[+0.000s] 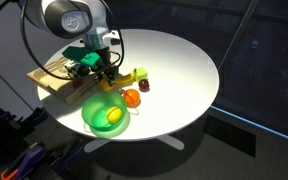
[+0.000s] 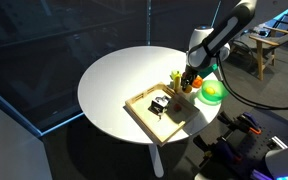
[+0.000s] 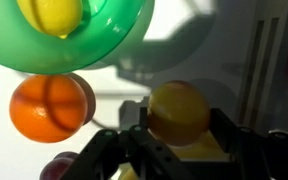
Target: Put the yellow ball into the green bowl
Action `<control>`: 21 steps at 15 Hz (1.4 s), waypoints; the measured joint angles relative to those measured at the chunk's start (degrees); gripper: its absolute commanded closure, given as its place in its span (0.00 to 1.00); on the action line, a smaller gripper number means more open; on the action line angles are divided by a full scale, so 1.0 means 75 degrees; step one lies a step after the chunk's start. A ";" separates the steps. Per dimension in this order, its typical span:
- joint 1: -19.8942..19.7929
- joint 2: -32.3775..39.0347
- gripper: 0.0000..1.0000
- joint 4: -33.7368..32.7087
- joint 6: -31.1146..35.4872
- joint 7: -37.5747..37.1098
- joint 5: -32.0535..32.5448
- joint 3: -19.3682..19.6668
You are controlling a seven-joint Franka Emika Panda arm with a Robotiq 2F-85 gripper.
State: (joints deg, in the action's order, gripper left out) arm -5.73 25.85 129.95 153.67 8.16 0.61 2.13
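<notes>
Wrist view, from the left: the orange ball (image 3: 49,105) sits just below the green bowl (image 3: 109,50), and there's a pale lemon fruit (image 3: 52,15) inside the bowl. Further right, the end effector (image 3: 179,120) looks clamped on the yellow ball (image 3: 179,108). The bowl lies near, up and to the left. No writing is legible.

orange ball (image 3: 49,107) beside green bowl (image 3: 114,42), tabletop (image 1: 184,70) open beyond
</notes>
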 measured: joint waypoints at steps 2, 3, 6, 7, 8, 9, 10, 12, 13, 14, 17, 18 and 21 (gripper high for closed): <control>0.0000 -0.0152 0.62 0.0013 -0.0131 0.0000 0.0006 0.0037; 0.0000 -0.0232 0.62 0.0029 -0.0194 0.0000 0.0012 0.0056; 0.0001 -0.0485 0.62 0.0105 -0.0414 0.0000 0.0027 0.0113; 0.0002 -0.0570 0.62 0.0135 -0.0465 -0.0003 0.0054 0.0137; 0.0004 -0.0662 0.62 0.0175 -0.0504 -0.0007 0.0098 0.0164; 0.0004 -0.0764 0.62 0.0230 -0.0537 -0.0012 0.0159 0.0194; 0.0004 -0.0885 0.62 0.0303 -0.0561 -0.0012 0.0207 0.0228; 0.0004 -0.1142 0.62 0.0461 -0.0621 -0.0022 0.0316 0.0297; 0.0004 -0.1284 0.62 0.0553 -0.0656 -0.0025 0.0367 0.0335; 0.0004 -0.1436 0.62 0.0653 -0.0692 -0.0033 0.0438 0.0376; 0.0003 -0.1908 0.62 0.1001 -0.0800 -0.0050 0.0635 0.0498; 0.0002 -0.2063 0.62 0.1120 -0.0859 -0.0050 0.0687 0.0535; -0.0024 -0.2495 0.62 0.1470 -0.1084 -0.0050 0.0792 0.0635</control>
State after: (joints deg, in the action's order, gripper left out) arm -5.91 7.14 140.97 145.54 7.79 6.55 6.89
